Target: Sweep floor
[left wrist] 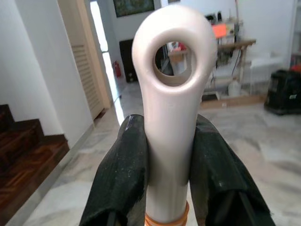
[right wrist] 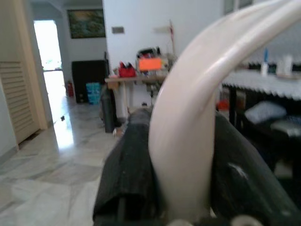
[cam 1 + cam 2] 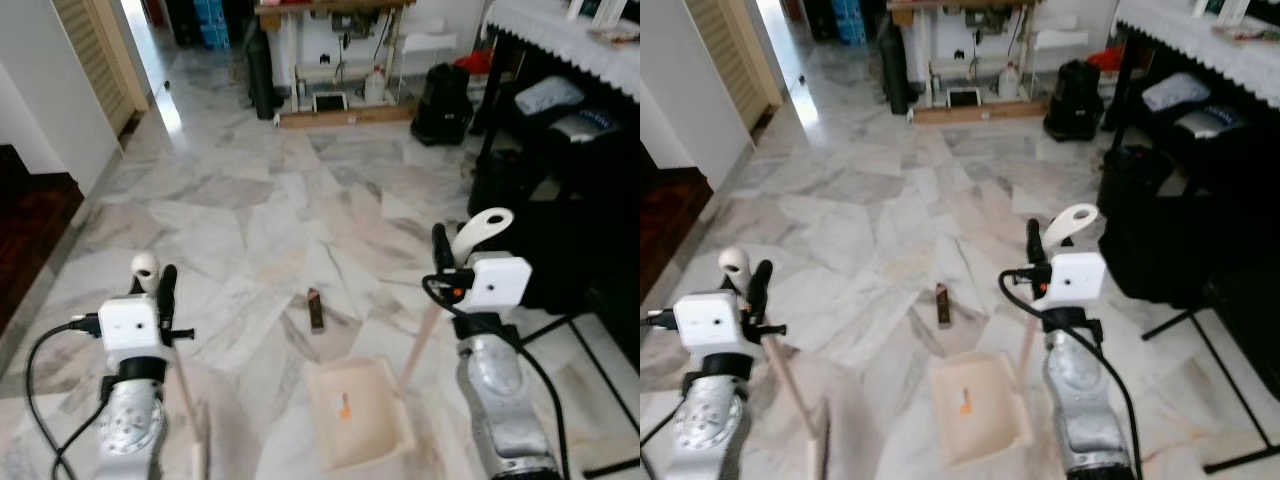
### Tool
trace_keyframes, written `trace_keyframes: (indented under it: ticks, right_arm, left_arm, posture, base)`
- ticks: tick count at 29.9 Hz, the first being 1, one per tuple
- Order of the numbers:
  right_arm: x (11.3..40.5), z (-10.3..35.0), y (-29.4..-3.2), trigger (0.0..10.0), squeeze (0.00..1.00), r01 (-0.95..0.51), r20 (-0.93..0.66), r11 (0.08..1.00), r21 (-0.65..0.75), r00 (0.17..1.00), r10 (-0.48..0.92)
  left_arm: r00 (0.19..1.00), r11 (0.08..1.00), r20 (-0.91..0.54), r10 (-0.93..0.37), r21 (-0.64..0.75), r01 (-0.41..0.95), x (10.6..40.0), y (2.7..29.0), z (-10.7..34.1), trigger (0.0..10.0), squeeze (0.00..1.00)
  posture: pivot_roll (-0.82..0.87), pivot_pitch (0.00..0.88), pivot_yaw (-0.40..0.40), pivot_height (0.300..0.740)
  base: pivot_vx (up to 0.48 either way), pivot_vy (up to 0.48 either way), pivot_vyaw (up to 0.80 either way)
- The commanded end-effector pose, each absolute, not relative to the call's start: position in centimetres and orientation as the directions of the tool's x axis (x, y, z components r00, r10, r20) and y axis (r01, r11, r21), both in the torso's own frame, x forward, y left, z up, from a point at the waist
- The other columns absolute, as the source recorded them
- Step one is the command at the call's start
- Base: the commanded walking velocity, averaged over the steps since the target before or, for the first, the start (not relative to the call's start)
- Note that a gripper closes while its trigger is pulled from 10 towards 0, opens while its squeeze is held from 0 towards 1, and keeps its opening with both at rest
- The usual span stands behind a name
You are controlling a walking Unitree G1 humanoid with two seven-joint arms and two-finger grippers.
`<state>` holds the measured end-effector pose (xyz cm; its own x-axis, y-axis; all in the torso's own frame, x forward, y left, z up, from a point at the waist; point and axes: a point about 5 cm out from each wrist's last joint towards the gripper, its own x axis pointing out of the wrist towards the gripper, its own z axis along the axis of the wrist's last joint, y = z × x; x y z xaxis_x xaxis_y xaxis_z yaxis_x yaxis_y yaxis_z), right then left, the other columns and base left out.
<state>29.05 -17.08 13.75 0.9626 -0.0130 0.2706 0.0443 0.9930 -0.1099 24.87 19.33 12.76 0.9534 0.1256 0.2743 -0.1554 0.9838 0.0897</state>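
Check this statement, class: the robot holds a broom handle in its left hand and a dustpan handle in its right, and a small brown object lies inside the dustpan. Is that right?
Not quite. The brown object lies on the floor beyond the dustpan, not inside it, as the left eye view shows. The rest stands: the left hand grips the broom handle, and the right hand grips the dustpan handle.

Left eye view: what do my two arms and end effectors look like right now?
Both arms are silver metal with round joints. Each wrist carries a white boxy camera housing with small dark dots. Looping black cables run alongside. The left end effector and right end effector each have two long black fingers.
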Motion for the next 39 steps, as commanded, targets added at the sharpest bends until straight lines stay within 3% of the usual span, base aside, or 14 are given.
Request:
trace_keyframes:
  ticks: [1,10,32,39]
  right_arm:
    - [29.32,15.21,-15.99,10.0,0.00,0.019,0.332,0.993,-0.119,0.943,0.022]
    - [29.13,15.45,-15.78,10.0,0.00,0.007,0.343,0.988,-0.154,0.938,0.047]
    - [29.27,15.34,-15.50,10.0,0.00,-0.010,0.327,0.993,-0.118,0.944,0.049]
    - [29.48,15.44,-15.41,10.0,0.00,-0.026,0.334,0.991,-0.131,0.940,0.068]
  left_arm:
    - [0.940,0.978,0.310,0.140,0.105,-0.180,24.93,20.10,13.66,10.0,0.00]
    - [0.945,0.977,0.295,0.141,0.113,-0.182,24.53,20.18,13.32,10.0,0.00]
    - [0.944,0.978,0.302,0.131,0.118,-0.173,24.56,20.16,13.55,10.0,0.00]
    - [0.943,0.980,0.307,0.124,0.112,-0.165,24.77,19.94,13.64,10.0,0.00]
  posture:
    - [0.03,0.000,0.045,0.740]
    - [0.03,0.000,0.045,0.740]
    - [0.04,0.000,0.045,0.740]
    - [0.04,0.000,0.043,0.740]
  base:
    - [0.345,0.000,0.00]
    - [0.348,0.000,0.32]
    - [0.348,0.000,0.00]
    - [0.348,0.000,-0.59]
